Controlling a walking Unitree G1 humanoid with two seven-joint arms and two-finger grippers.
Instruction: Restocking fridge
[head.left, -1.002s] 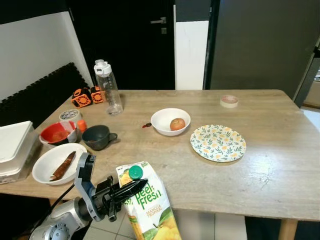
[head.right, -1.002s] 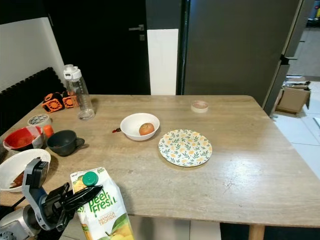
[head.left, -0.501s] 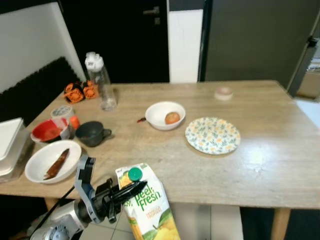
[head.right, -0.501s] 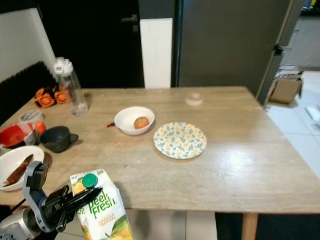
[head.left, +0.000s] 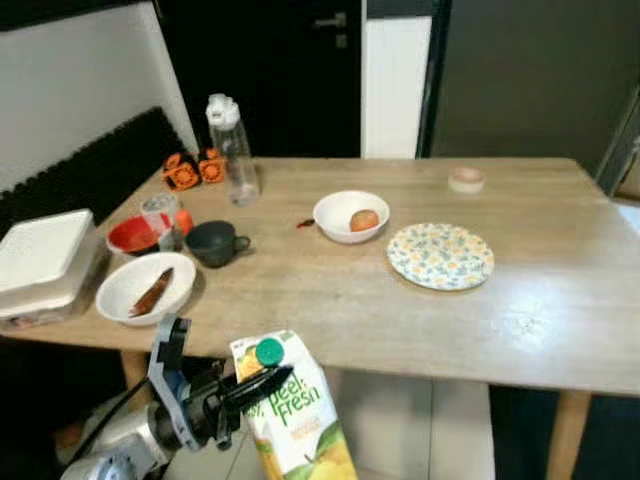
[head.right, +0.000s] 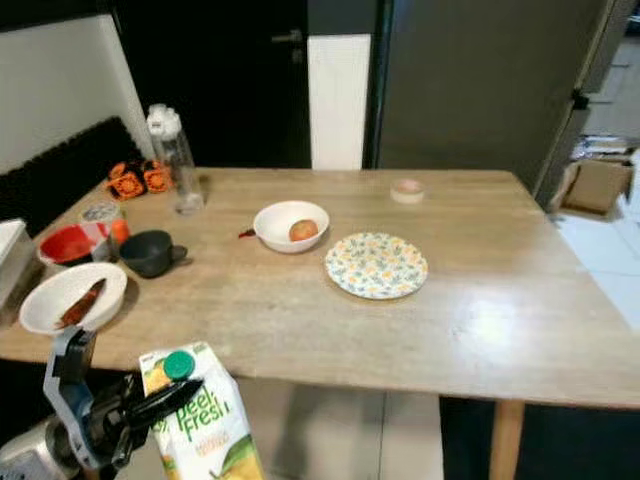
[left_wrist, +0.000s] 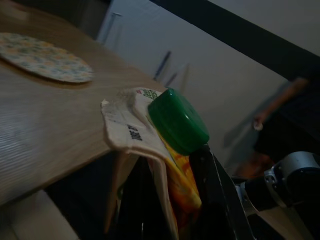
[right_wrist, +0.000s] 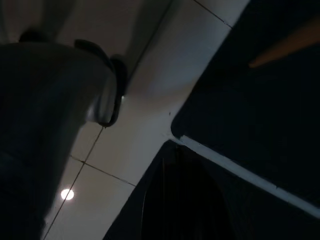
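While the left gripper (head.left: 262, 382) clamps its black fingers on the folded top of the juice carton (head.left: 295, 415), just under the green cap (left_wrist: 177, 120), the carton is held upright in the air below and in front of the table's near edge, toward its left end. The wooden table (head.left: 560, 300) carries a flowered plate (head.left: 440, 255) at mid-surface, right of centre. A white bowl with a round fruit (head.left: 351, 216) sits just left of the plate. A dark cup (head.left: 213, 243) stands further left, beside a red bowl (head.left: 135, 235). A white bowl holding a brown item (head.left: 146, 288) lies at the near left corner. A clear water bottle (head.left: 232, 150) stands at the far left edge, next to two orange-black cubes (head.left: 194, 170). A tape roll (head.left: 466, 180) lies near the far right edge. The right wrist view is dark, showing tiled floor (right_wrist: 150, 75); whether the right gripper's fingers are apart or together cannot be told.
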